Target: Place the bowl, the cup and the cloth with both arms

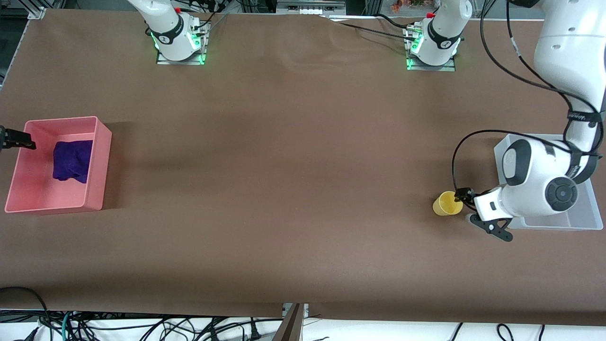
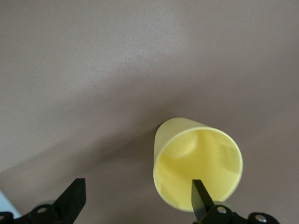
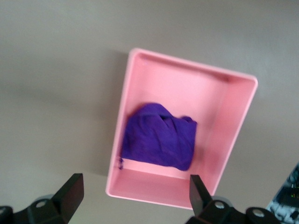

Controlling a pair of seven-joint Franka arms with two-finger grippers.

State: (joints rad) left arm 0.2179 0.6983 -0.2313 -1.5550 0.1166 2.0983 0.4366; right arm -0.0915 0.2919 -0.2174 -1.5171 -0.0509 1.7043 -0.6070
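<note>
Straddling yellow cup (image 2: 198,168) rim, left tool (image 2: 138,198) open; right tool (image 3: 132,193) open over cloth (image 3: 159,140)

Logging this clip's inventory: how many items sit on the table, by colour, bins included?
Yellow: 1, the cup
Purple: 1, the cloth, in the pink bin
Pink: 1, the pink bin
Clear-white: 1, the clear bin
Total: 4

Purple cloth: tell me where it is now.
The cloth lies bunched inside the pink bin at the right arm's end of the table.
</note>
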